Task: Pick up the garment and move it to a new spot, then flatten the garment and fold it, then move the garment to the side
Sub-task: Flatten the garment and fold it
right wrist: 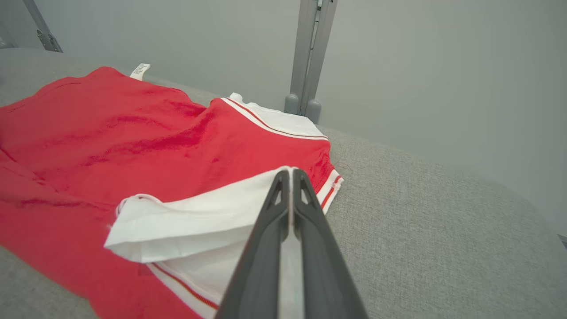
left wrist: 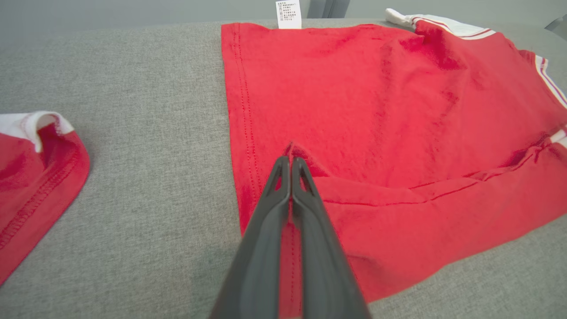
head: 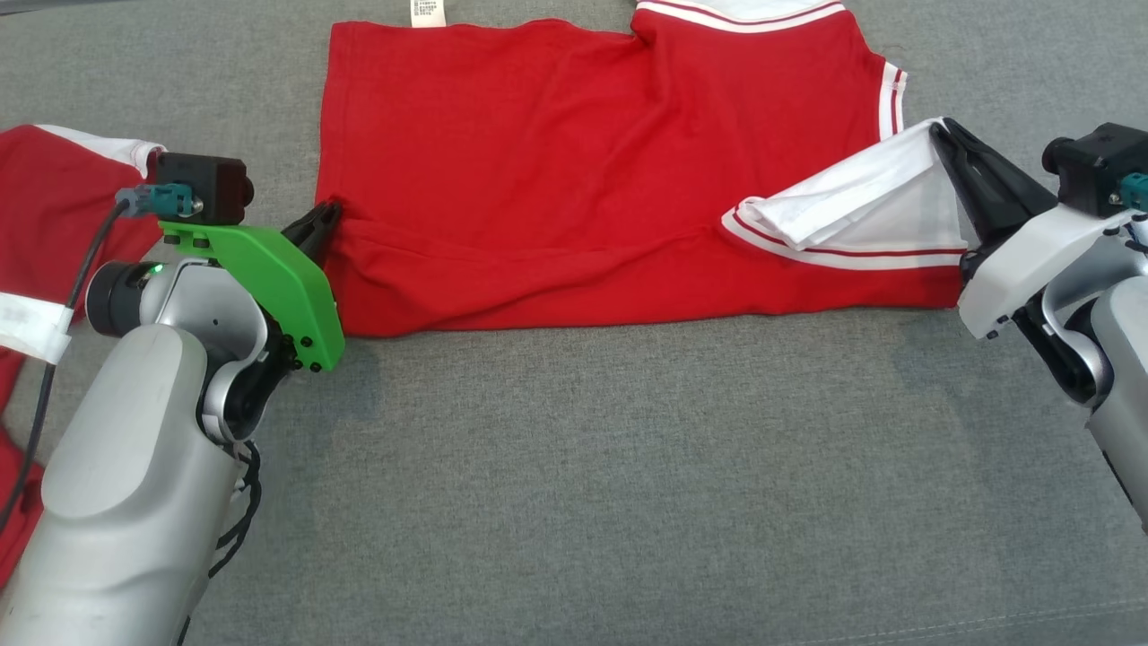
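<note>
- Firstly, the left gripper (head: 328, 217) is clenched. Its two dark fingers press together on a small peak of red cloth at the edge of the shirt (head: 556, 161), and red fabric shows between them in the left wrist view.
- The right gripper (head: 942, 133) is likewise clamped tight, pinching the white sleeve (head: 852, 202) of the same shirt. White cloth runs between its fingers in the right wrist view, and the sleeve hangs from the tips in a slack, open fold.
- Between the two grippers the shirt lies spread on the grey padded surface (head: 628, 467), with a long wrinkled crease running near its front edge from one gripper towards the other.
- Beyond the left gripper's tips, a white label (head: 428, 13) sticks out at the shirt's far edge.
- Out to the left of the left gripper, a second red garment (head: 54, 197) with white trim lies apart from the shirt.
- Past the right gripper and the shirt, a grey post (right wrist: 310, 53) stands against a pale wall.
</note>
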Motion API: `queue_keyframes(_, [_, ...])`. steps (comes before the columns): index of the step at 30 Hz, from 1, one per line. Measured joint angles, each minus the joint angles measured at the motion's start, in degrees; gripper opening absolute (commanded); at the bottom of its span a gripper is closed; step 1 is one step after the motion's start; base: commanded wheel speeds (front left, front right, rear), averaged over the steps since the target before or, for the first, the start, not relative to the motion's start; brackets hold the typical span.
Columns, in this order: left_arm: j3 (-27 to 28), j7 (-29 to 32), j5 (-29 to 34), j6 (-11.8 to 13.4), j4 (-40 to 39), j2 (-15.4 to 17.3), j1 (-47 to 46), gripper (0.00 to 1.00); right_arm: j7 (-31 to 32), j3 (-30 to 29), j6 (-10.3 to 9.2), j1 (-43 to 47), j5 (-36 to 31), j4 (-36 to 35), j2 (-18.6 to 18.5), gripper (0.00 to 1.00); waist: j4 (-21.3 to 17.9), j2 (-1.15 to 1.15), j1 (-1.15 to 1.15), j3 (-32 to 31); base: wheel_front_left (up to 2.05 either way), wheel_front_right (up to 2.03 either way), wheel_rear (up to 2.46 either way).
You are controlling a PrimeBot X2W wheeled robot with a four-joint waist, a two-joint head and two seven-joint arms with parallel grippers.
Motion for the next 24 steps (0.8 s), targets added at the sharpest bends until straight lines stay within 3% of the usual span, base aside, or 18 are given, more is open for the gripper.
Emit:
queue_keyframes(21, [-0.4, 1.5, 0.9, 0.4, 8.9, -1.2, -4.2, 0.02, 0.3, 3.4, 0.00, -4.4, 2.3, 4.6, -0.8, 0.00, -0.5, 0.00, 0.00, 1.9, 0.00, 0.00, 0.00])
queue_keyframes(22, [-0.3, 1.3, 0.9, 0.4, 9.2, -1.3, -4.5, 0.13, 0.3, 3.7, 0.00, -4.7, 2.3, 5.0, -0.8, 0.10, -0.4, 0.00, 0.00, 2.1, 0.00, 0.00, 0.00])
queue_keyframes(23, [-0.2, 0.7, 0.9, 0.4, 9.3, -1.4, -4.7, 0.35, 0.3, 4.0, 0.00, -4.9, 2.3, 5.4, -0.7, 0.33, -0.3, 0.00, 0.00, 2.2, 0.00, 0.00, 0.00])
queue_keyframes(24, [-0.1, 0.2, 0.9, 0.4, 9.3, -1.4, -5.0, 0.67, 0.2, 4.1, 0.00, -5.1, 2.3, 5.6, -0.7, 0.51, -0.2, 0.00, 0.00, 2.3, 0.00, 0.00, 0.00])
